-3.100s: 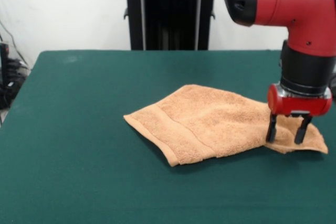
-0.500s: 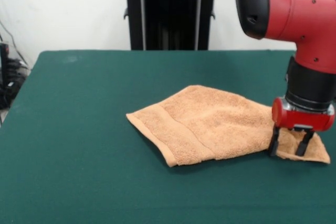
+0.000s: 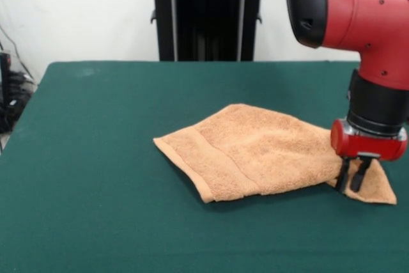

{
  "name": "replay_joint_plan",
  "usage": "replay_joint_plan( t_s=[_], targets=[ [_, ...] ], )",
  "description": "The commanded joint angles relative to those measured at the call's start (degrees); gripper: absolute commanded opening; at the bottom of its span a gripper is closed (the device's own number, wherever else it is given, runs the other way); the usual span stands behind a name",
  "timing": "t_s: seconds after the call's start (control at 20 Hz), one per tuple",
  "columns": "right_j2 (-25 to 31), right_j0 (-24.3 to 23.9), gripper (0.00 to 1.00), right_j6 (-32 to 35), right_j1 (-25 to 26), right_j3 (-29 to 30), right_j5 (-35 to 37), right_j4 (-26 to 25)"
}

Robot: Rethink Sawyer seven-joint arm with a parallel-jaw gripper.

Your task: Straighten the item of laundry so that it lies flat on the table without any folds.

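Observation:
The orange-tan terry towel (image 3: 255, 148) lies folded over on the dark green table (image 3: 115, 158), right of centre in the front view. A woven border band runs along its left edge. No tag shows. My gripper (image 3: 353, 182) is down at the towel's right corner, with its two black fingers (image 3: 344, 177) close together and pinching the cloth. The corner looks bunched between them. The red arm comes down from the upper right.
The black pedestal (image 3: 206, 14) stands behind the table's far edge. Cables hang at the left wall (image 3: 9, 87). The table's right edge is near the gripper.
The gripper has sunk to the towel's right corner and its fingers have closed on the cloth. The corner has drawn in slightly.

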Motion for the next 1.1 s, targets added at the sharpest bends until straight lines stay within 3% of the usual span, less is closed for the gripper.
replay_joint_plan(
  t_s=[0.05, 0.75, 1.1],
  targets=[
    [2.5, -1.2, 0.00, 12.6, 3.7, 5.8, -3.2, 0.2],
    [1.8, -2.7, 0.00, 9.8, 3.8, 5.4, -3.7, -1.9],
    [0.5, -5.5, 0.00, 5.7, 6.2, 1.2, -4.2, -4.4]
  ],
)
